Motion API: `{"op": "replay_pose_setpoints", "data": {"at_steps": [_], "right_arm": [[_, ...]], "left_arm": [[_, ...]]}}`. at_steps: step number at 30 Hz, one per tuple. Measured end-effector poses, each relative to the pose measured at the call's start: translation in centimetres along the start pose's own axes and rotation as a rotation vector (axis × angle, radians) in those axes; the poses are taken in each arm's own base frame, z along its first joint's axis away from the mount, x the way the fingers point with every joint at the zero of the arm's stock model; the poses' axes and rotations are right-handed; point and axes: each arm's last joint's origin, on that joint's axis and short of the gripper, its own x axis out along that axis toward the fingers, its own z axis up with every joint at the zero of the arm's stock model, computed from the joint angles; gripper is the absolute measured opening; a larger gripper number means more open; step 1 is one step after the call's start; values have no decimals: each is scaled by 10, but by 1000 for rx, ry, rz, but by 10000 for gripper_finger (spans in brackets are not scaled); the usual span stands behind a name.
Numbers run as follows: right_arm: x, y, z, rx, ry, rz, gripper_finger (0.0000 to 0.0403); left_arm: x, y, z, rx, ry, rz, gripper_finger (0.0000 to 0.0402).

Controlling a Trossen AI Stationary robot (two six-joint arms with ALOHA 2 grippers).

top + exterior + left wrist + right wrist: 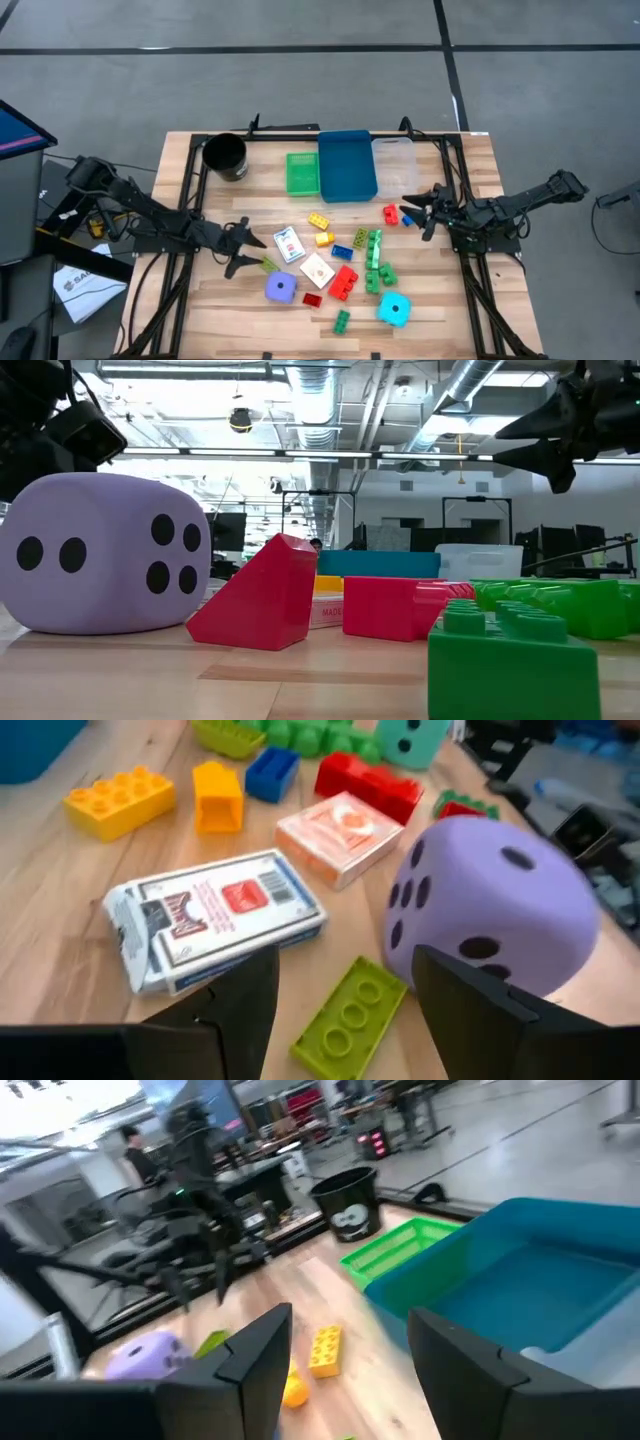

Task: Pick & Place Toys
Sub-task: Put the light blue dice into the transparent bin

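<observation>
Toys (345,270) lie loose mid-table, none in trays yet; left gripper (247,252) hangs open & empty over lime flat brick (350,1017) by purple die (490,910), prob. lining up; right gripper (427,212) open, empty nr blue tray (347,165).

bricks (374,250): scattered mid-table, flat | purple die (281,288): near-left | cyan die (394,309): near-right | card packs (289,245): centre-left, flat
</observation>
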Motion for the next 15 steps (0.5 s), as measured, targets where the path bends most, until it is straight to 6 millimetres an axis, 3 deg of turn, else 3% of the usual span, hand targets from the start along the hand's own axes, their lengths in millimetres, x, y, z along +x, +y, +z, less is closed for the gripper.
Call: {"op": "replay_pose_setpoints", "data": {"at_steps": [15], "right_arm": [[0,-1,0,0,-12,-25,195]], "left_arm": [[-4,-10,27,-23,-261,-148,223]]}}
